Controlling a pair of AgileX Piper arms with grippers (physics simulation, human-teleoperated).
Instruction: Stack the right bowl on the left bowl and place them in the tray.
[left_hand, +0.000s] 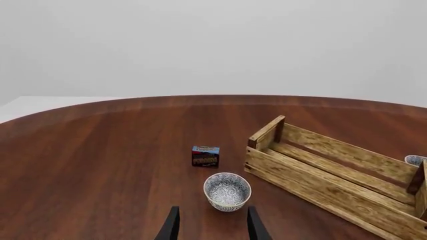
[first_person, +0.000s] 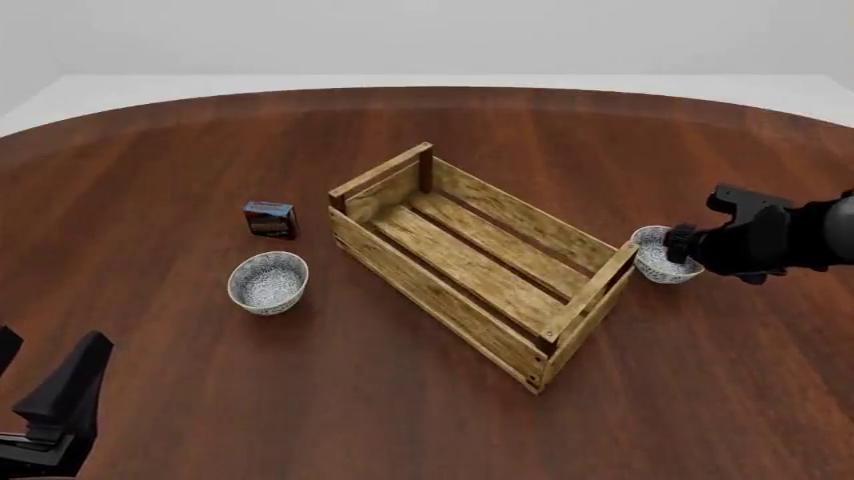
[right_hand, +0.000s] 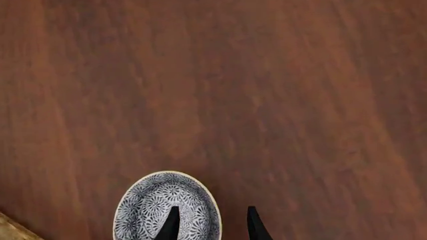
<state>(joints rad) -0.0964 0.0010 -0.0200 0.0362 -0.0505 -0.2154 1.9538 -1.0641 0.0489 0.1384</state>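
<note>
The right end effector (right_hand: 209, 222), fingers spread astride the rim of the patterned blue-white ceramic bowl (right_hand: 167, 207) beside the slatted wooden tray (first_person: 474, 260), may tip it when closing

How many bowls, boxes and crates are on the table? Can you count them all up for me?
Bowls: 2, the left bowl and the right bowl
Wooden crates: 1, the tray
Small boxes: 1, the small dark box with a blue top
Total: 4 things on the table
</note>
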